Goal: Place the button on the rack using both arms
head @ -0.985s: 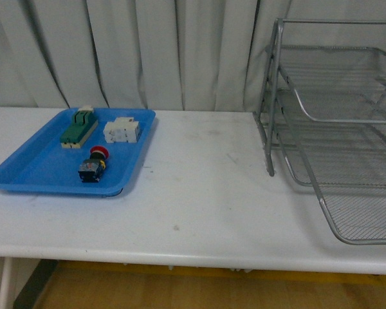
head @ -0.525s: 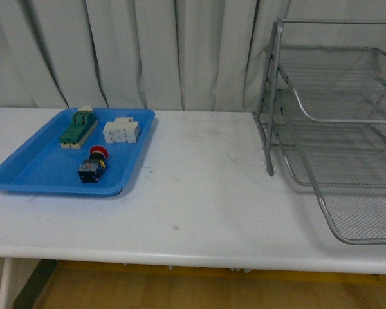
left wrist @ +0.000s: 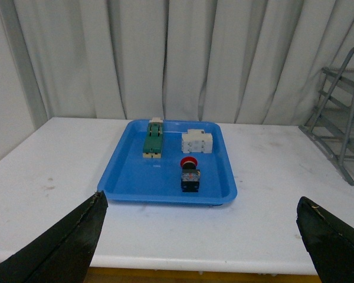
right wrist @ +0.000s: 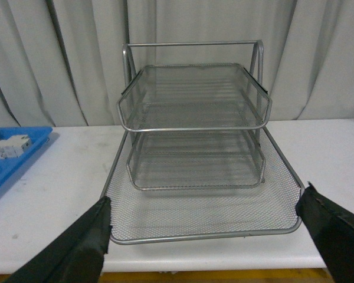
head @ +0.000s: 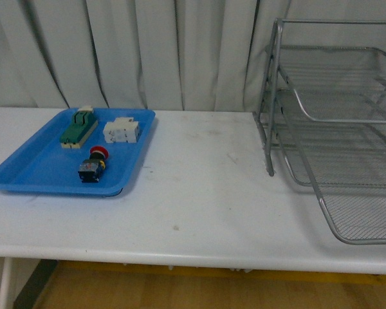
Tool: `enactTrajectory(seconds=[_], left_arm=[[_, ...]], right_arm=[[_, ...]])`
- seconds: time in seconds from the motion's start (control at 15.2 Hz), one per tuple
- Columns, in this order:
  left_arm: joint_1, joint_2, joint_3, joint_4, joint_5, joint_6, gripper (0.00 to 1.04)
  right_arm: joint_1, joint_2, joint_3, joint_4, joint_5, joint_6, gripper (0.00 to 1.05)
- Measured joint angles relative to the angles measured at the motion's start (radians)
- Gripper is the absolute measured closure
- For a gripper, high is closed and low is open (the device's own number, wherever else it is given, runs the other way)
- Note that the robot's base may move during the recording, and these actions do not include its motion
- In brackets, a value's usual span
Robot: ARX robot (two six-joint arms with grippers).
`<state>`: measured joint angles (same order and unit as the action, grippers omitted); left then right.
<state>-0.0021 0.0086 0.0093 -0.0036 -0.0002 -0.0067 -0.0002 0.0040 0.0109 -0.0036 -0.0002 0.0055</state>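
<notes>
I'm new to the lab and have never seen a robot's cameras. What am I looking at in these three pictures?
This robot has two arms. The wide picture is from a camera on its body, facing a table; no arm shows there. The other two come from cameras on each wrist: the dark wedges in the corners are the fingers of the left hand and right hand, both open and empty. On the table sit a blue tray holding a red-capped button, a green-and-cream block and white blocks, and to the right a wire rack.

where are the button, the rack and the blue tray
button (head: pixel 91 170), front view, dark body
rack (right wrist: pixel 192 127), right wrist view, top tier's front rim
blue tray (head: pixel 38 164), front view, bare floor
</notes>
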Motion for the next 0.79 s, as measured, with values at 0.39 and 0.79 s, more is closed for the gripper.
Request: enactTrajectory(seconds=[0.39,0.79], left_arm=[[0.034,0.245,0.122,-0.132,0.031,-0.08,0.07],[0.035,1.408,0.589,0.489,0.09,-0.003,0.07]], right_arm=[[0.0,0.0,0.0,0.0,0.0,0.0,0.06],[0.0,0.0,0.0,0.0,0.0,0.0,0.06]])
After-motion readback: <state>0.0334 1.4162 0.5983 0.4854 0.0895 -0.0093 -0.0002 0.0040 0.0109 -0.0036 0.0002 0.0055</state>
